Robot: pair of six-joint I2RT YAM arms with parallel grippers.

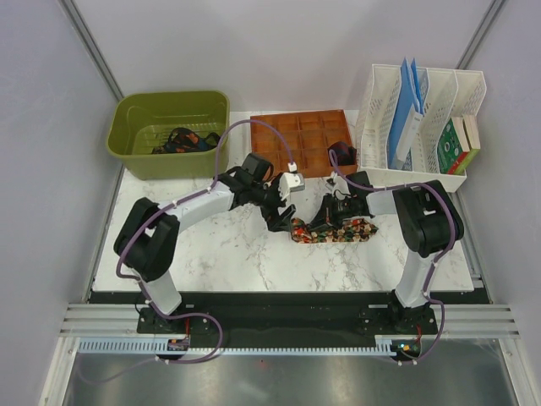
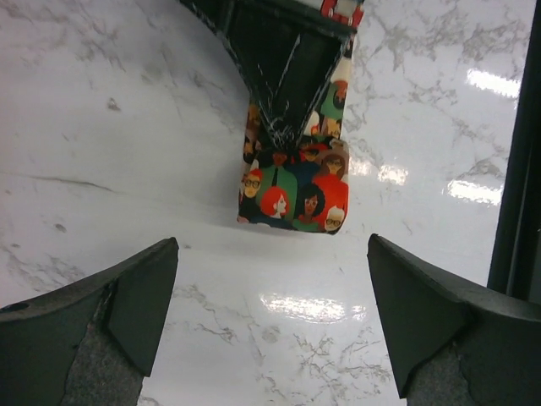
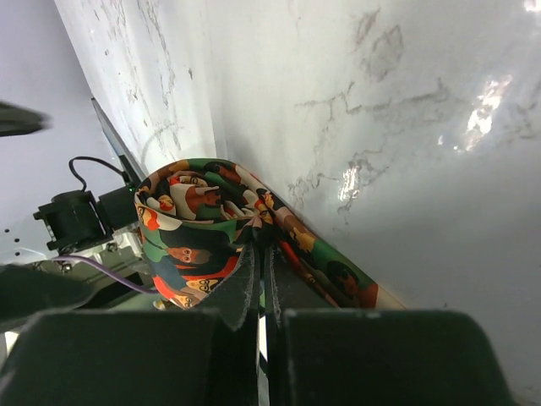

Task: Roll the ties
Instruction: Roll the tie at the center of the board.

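A tie [image 1: 336,231] printed with red, green and orange faces on black lies on the marble table, partly rolled. My right gripper [image 1: 325,221] is shut on it. In the right wrist view its thin fingers [image 3: 252,275] pinch the fabric where the tie [image 3: 190,222] curls into a loop. Just left of the roll, my left gripper [image 1: 282,222] is open. In the left wrist view the left gripper [image 2: 272,245] stands wide with bare marble between its fingers. The tie [image 2: 292,196] lies a short way ahead of it, under the right arm's dark fingers [image 2: 286,80].
A green bin [image 1: 135,144] at the back left holds a heap of dark ties [image 1: 183,140]. A brown compartment tray [image 1: 292,134] sits behind the grippers with a dark roll [image 1: 342,155] at its right end. A white file rack [image 1: 418,127] stands at the back right.
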